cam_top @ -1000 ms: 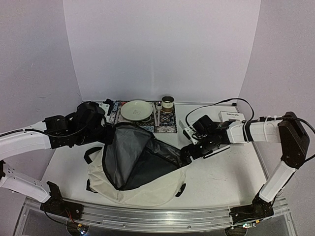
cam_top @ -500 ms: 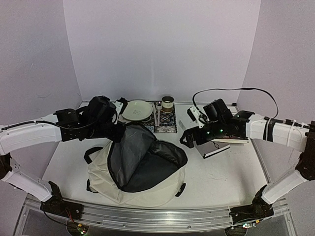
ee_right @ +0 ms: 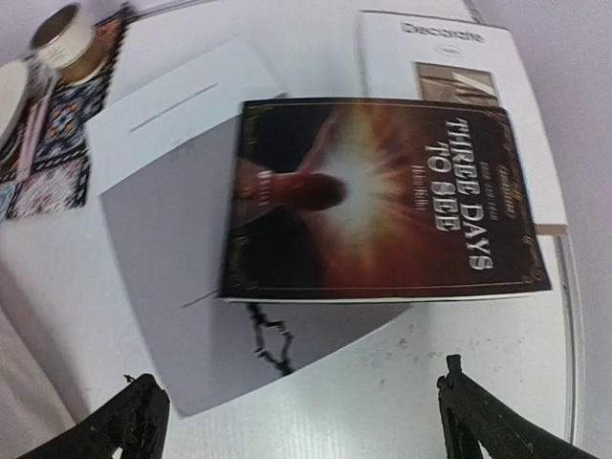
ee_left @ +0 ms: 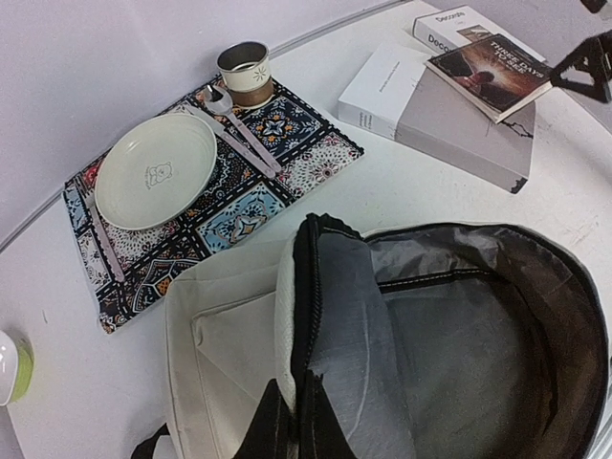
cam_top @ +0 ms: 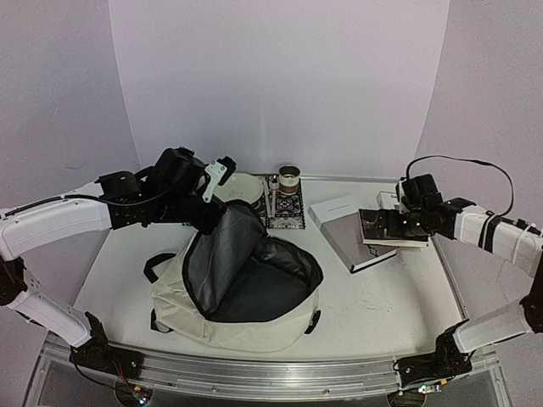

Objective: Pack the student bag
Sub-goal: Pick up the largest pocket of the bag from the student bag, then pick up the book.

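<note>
Bag (cam_top: 246,326) sits near-middle of the table (cam_top: 390,297), its mouth lifted by the left gripper (ee_left: 290,421) clamped on the rim. Right gripper (ee_right: 301,411), fingers apart, hovers over the dark book (ee_right: 382,201) by the right edge.

The long left robot arm (cam_top: 59,225) had smooth white shells and fat black joints. The long right robot arm (cam_top: 496,233) looked just the same. A thin black cable (cam_top: 458,158) looped above the right one. The left black tool (ee_left: 287,421) and the right black tool (ee_right: 306,421) had dark, thin fingers (ee_right: 143,421).
</note>
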`<action>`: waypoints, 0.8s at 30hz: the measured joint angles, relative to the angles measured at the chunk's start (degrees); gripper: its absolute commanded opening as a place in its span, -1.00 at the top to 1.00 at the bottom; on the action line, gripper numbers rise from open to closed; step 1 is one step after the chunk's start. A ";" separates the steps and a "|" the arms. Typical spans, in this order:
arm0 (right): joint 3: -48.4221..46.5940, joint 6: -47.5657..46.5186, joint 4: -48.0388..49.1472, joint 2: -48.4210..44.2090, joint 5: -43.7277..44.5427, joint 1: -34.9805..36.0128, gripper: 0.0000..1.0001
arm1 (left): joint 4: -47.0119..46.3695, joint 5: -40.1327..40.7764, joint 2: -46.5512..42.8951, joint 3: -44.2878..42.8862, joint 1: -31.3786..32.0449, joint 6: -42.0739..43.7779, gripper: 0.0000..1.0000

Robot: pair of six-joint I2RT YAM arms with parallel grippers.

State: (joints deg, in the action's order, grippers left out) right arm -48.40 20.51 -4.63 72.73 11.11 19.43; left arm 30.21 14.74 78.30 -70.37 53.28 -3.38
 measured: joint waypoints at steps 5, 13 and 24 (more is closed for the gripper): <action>-0.47 3.00 -0.07 2.46 -0.28 -9.89 -0.96 | -0.01 -1.13 0.47 0.00 -0.01 2.28 1.00; -4.84 7.12 0.49 15.86 -7.43 -23.68 -0.88 | -1.18 -0.62 0.94 1.91 -0.09 4.00 1.00; -7.81 9.53 3.63 23.80 -16.34 -29.87 -0.79 | -2.29 1.88 0.88 5.38 -0.09 4.88 1.00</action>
State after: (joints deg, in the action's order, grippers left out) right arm -56.21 30.04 -1.00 96.53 -5.23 -10.45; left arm 27.92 16.62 79.18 -64.99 53.19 1.50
